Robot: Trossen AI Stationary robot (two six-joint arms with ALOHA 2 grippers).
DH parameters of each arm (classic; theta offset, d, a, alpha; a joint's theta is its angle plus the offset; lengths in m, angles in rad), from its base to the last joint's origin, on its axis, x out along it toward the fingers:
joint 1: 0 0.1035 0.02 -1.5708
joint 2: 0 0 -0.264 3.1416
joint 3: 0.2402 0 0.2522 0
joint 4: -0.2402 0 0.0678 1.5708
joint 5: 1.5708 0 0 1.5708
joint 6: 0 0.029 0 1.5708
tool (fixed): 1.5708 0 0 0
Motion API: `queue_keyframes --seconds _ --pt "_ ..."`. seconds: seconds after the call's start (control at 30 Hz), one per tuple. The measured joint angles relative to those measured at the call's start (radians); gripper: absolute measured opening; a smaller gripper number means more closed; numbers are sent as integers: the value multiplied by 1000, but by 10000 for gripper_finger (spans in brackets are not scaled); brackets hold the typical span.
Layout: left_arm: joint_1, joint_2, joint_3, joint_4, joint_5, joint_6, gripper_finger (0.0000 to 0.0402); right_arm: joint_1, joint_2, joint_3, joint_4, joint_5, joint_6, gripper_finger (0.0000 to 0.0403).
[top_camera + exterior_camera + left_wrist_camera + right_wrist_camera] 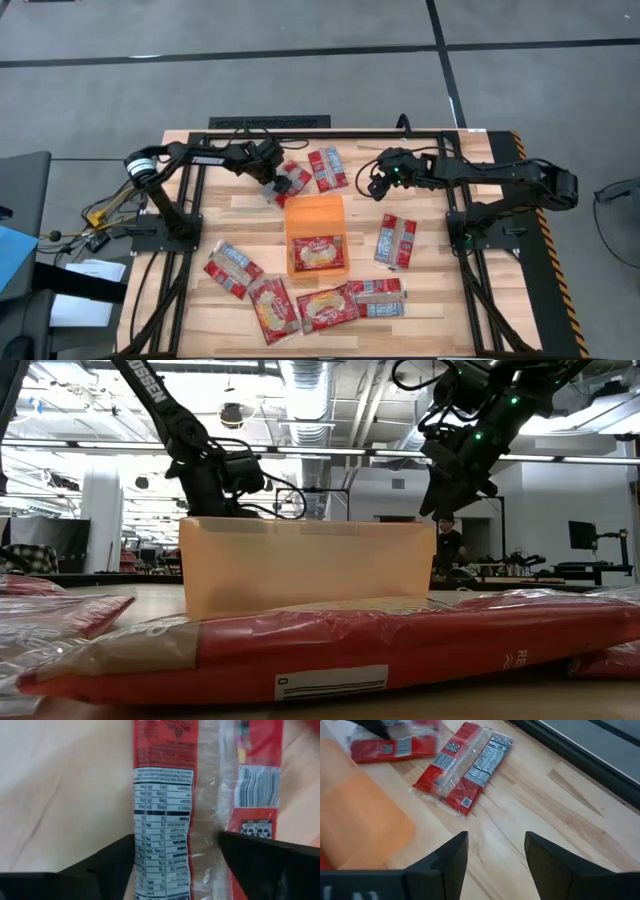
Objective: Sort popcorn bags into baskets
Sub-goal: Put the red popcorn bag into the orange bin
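Observation:
The orange basket stands mid-table with one red popcorn bag lying flat inside. Several more bags lie flat on the wood; two are at the far side. My left gripper is open over the second of these. In the left wrist view its fingers stand on either side of the bag's grey-blue print. My right gripper is open and hangs in the air right of the far bags, above bare wood. In the low view the basket hides the left fingertips. My left gripper comes down from above at the print face of the far bag, one finger at its long edge and the other over its middle seam. I cannot tell whether the fingers touch it. The bag lies on the table.
One bag lies right of the basket. Several lie along the near edge; one fills the low view's foreground. A black frame borders the table. A bag lies between the basket and the right arm's base.

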Motion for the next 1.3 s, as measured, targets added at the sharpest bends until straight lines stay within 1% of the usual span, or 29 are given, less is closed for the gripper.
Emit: queue_keyframes --seconds 0.1,0.27,0.3,0.33,0.47,0.53,0.7,0.8,0.87,0.97,1.07,1.13,1.2,1.3 --pt "4 10 2 -15 -12 -15 196 0 0 0 0 1 0 216" --pt "28 10 1 -29 -11 -28 43 -3 0 0 0 2 0 210" --pt "34 8 1 -29 -9 -32 23 -3 -1 0 0 2 0 209" --pt "38 5 0 -29 -6 -45 15 -3 -1 0 0 2 0 208" --pt "56 -32 5 -50 -3 -55 13 -3 -1 0 -1 2 -1 200" --pt "64 -60 16 -75 -5 -54 4 -3 -1 0 0 2 -1 197" --pt "82 -159 91 -134 -20 -44 0 -4 -1 0 0 2 -5 188" --pt "89 -217 137 -192 -9 -38 0 -4 -1 0 0 2 -8 183" --pt "89 -256 176 -219 7 -12 0 -4 -1 0 0 2 -11 180" --pt "75 -311 241 -248 80 48 0 -5 -1 0 0 2 -15 177" --pt "20 -350 297 -276 156 120 0 -14 -9 0 -5 2 -27 176" --pt "-34 -363 333 -283 179 168 0 -21 -10 0 -3 2 -27 176" --pt "-104 -362 370 -299 170 211 0 -32 -13 0 -9 2 -27 177" --pt "-210 -346 400 -277 95 241 0 -46 -19 0 -4 2 -29 180"
